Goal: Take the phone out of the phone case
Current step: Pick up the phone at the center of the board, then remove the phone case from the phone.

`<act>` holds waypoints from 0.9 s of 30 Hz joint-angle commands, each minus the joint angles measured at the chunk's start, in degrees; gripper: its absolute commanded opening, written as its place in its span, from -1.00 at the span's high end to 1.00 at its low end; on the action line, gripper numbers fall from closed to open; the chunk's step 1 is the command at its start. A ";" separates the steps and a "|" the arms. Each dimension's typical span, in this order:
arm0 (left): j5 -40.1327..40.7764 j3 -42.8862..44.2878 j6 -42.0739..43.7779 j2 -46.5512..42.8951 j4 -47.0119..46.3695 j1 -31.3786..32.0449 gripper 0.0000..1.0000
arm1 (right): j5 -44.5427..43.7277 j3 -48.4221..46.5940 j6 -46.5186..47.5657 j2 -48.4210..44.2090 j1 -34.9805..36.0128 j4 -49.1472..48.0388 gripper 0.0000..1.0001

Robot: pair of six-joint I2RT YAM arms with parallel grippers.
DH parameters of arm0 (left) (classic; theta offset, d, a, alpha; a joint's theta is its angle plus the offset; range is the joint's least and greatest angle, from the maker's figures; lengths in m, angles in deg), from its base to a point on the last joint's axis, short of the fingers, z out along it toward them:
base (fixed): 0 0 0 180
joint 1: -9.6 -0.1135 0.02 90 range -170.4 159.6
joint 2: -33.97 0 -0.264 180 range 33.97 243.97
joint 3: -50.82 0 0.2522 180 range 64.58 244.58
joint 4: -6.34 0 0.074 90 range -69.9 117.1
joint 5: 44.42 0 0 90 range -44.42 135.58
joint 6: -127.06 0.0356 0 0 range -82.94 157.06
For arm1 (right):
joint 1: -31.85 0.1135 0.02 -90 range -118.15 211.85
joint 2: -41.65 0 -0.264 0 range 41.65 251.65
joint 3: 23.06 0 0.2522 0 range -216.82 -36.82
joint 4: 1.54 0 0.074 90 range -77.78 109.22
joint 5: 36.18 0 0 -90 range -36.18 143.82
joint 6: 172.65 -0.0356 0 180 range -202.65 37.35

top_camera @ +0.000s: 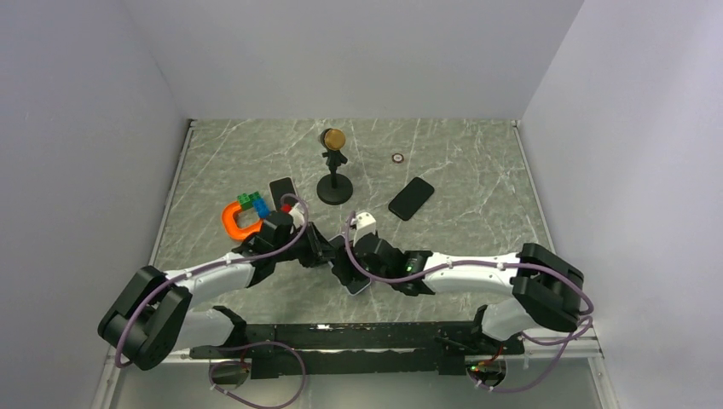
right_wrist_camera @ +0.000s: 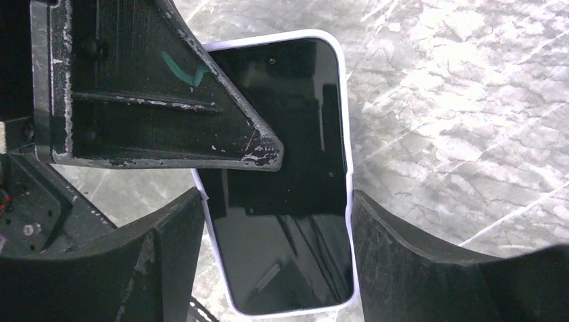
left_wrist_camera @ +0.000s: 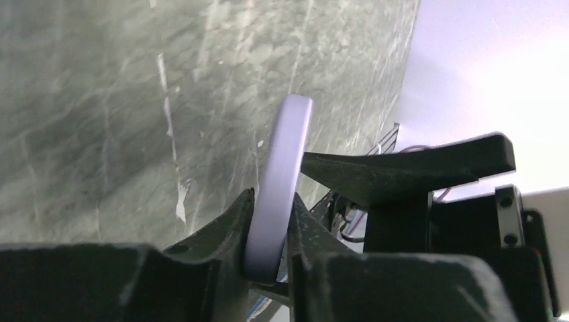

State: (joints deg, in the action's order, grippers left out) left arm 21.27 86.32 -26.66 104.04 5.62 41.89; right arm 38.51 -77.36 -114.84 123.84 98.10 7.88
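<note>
**Two robot hands clamp one cased phone over the grey marbled tabletop (top_camera: pixel 477 247)**

The left hand (left_wrist_camera: pixel 272 201) is closed narrowly on the pale lavender phone case (left_wrist_camera: pixel 288 134), pinching it front and back, with the case seen edge-on between its black fingers (left_wrist_camera: pixel 228 221). The right hand (right_wrist_camera: pixel 277 201) spans the case's width, one finger pressed to each long edge. The phone (right_wrist_camera: pixel 295 134) sits fully inside the case, its dark screen facing the right wrist camera, and one left finger lies across the screen's upper part. From above, the two arms meet near the middle of the tabletop's near half. Farther back stand a black stand topped with a gold ball (top_camera: pixel 334 170), a second dark phone (top_camera: pixel 411 198), a small ring (top_camera: pixel 397 158), an orange horseshoe-shaped piece (top_camera: pixel 237 223) and green and blue blocks (top_camera: pixel 253 203), all apart from the hands.
</note>
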 commanded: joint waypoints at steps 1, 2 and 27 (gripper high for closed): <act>-3.54 4.68 5.46 0.54 -4.94 0.23 0.75 | 3.01 -0.25 1.41 -4.59 -0.15 -4.06 0.14; -4.30 5.64 7.27 0.32 -4.57 0.23 0.83 | 4.04 0.13 2.09 -5.40 -0.23 -3.37 -0.38; -32.92 14.38 20.41 -1.84 -12.07 0.13 1.00 | 56.00 4.27 0.69 -20.79 -23.57 0.98 -0.65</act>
State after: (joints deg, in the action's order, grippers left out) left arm -6.03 100.18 -2.27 105.74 3.96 42.00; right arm 84.00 -74.60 -110.58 103.87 74.72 18.26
